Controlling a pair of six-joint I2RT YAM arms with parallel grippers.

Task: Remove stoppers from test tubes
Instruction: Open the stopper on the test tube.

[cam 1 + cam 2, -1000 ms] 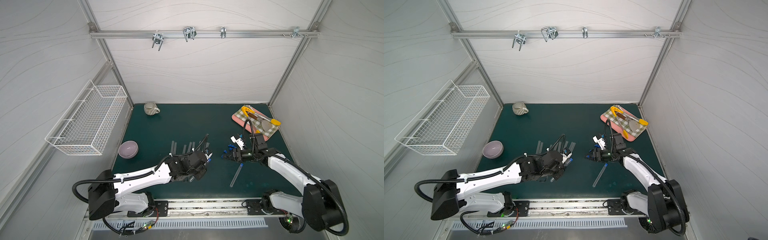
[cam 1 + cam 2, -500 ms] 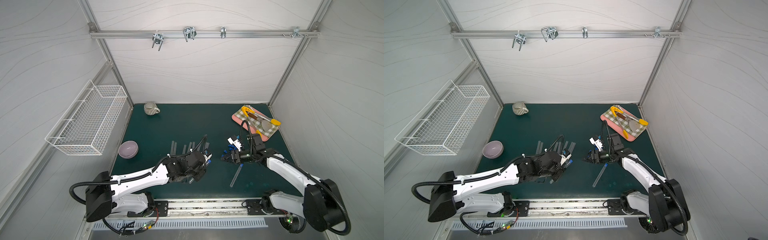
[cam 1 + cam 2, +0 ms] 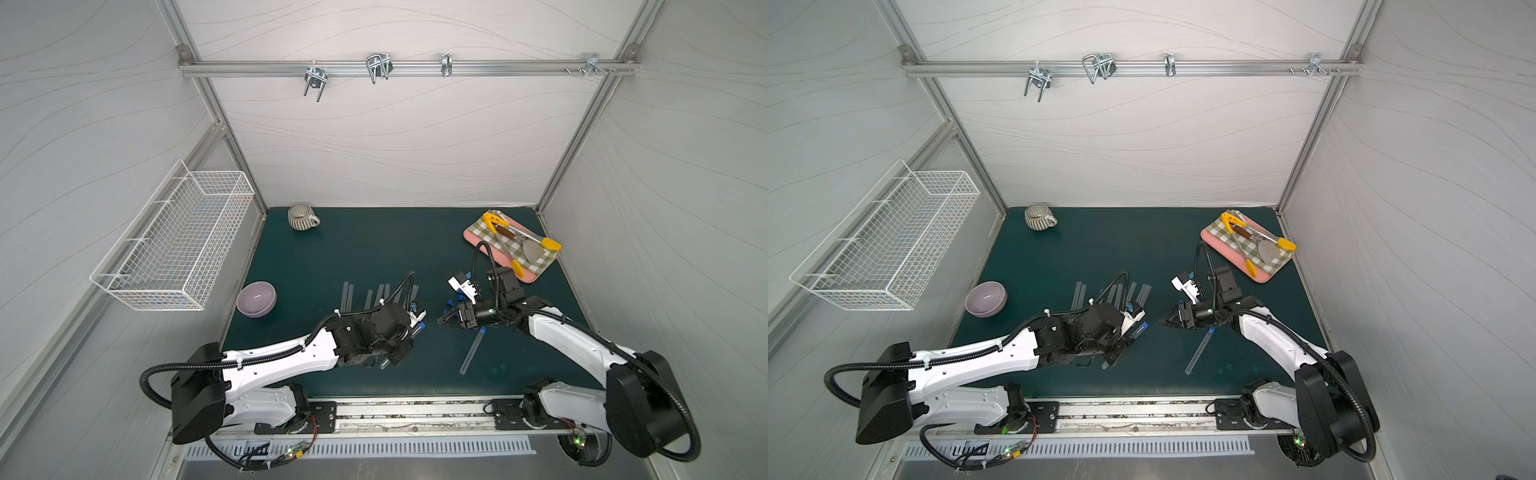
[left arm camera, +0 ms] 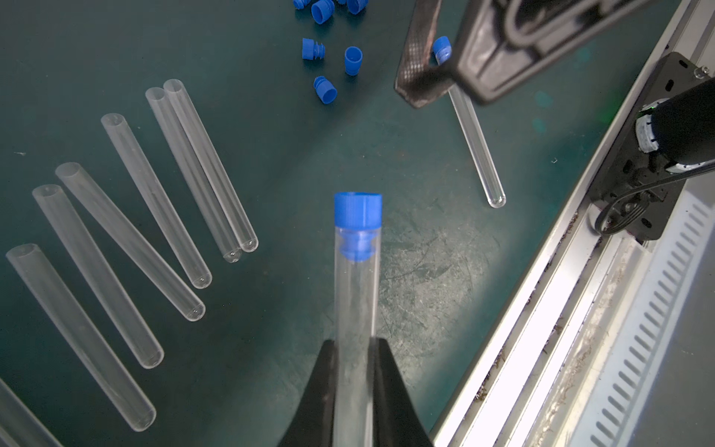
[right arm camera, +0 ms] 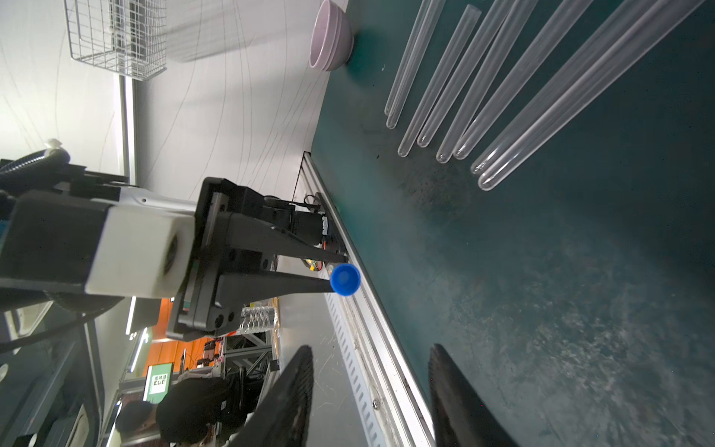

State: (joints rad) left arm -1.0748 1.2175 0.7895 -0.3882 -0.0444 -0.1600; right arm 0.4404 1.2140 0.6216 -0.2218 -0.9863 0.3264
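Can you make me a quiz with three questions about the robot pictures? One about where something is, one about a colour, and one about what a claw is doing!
1. Where is the purple bowl?
A. on the green mat, on the left arm's side
B. hanging from the ceiling
C. in a gripper

2. What colour is the stopper in the test tube that the left gripper holds?
A. red
B. blue
C. yellow

3. What is the right gripper doing?
A. pinching a stopper
B. holding a tube
C. open, holding nothing

Answers:
1 A: both top views show the bowl sitting by the mat's edge.
2 B: the left wrist view shows a bright blue plug.
3 C: its jaws stand apart with nothing between them.
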